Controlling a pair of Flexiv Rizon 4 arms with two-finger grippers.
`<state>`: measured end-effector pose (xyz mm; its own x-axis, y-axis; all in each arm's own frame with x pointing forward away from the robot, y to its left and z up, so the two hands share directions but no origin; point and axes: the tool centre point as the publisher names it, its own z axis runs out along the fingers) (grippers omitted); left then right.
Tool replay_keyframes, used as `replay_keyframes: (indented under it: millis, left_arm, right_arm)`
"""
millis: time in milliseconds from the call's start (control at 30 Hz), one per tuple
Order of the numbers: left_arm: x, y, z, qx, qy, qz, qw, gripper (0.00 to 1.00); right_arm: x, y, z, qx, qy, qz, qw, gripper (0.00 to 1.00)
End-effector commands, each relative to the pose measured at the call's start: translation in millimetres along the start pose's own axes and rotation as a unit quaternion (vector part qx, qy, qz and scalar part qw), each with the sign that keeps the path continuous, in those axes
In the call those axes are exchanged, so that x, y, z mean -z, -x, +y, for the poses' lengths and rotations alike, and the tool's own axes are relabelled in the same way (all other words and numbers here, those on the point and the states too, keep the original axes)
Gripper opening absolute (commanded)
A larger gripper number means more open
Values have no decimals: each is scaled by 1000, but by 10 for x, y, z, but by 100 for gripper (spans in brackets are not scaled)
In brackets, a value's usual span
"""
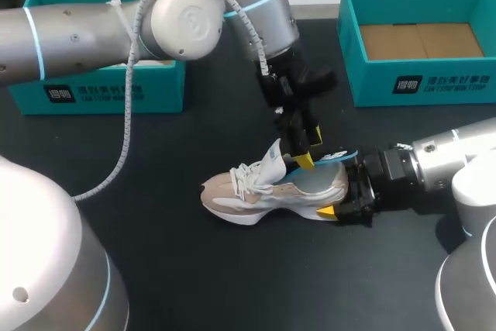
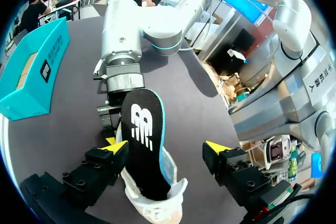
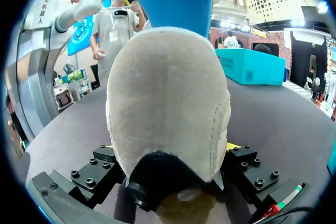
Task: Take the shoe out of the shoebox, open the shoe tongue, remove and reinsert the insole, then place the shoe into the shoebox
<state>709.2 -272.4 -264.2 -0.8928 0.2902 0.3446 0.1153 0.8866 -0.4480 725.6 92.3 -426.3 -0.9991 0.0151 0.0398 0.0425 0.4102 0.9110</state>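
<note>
A beige and white shoe (image 1: 263,191) stands upright mid-table, toe to the left. Its black insole with a blue edge (image 1: 335,158) sticks up out of the heel opening. My left gripper (image 1: 308,149) hangs just above the shoe's opening. In the left wrist view this gripper (image 2: 165,148) is open, and the insole (image 2: 144,145) leans between its fingers against one of them. My right gripper (image 1: 341,189) lies low at the heel. In the right wrist view it (image 3: 170,148) is open, with the shoe's heel (image 3: 168,103) filling the gap between its fingers.
A teal shoebox (image 1: 353,44) with a cardboard floor stands open at the back right. A second teal box (image 1: 101,87) sits at the back left, partly hidden by my left arm. Bare black table surrounds the shoe.
</note>
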Motion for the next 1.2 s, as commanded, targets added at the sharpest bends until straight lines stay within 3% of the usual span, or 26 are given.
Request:
replay_keyframes:
  millis: [33, 1200]
  left_arm:
    - [75, -63, -8, 36, -1, -42, 998, 100]
    - [75, -63, -8, 36, -1, -42, 998, 100]
  right_arm:
    - [-25, 5, -39, 0, 0, 0, 1000, 0]
    - [-25, 5, -39, 0, 0, 0, 1000, 0]
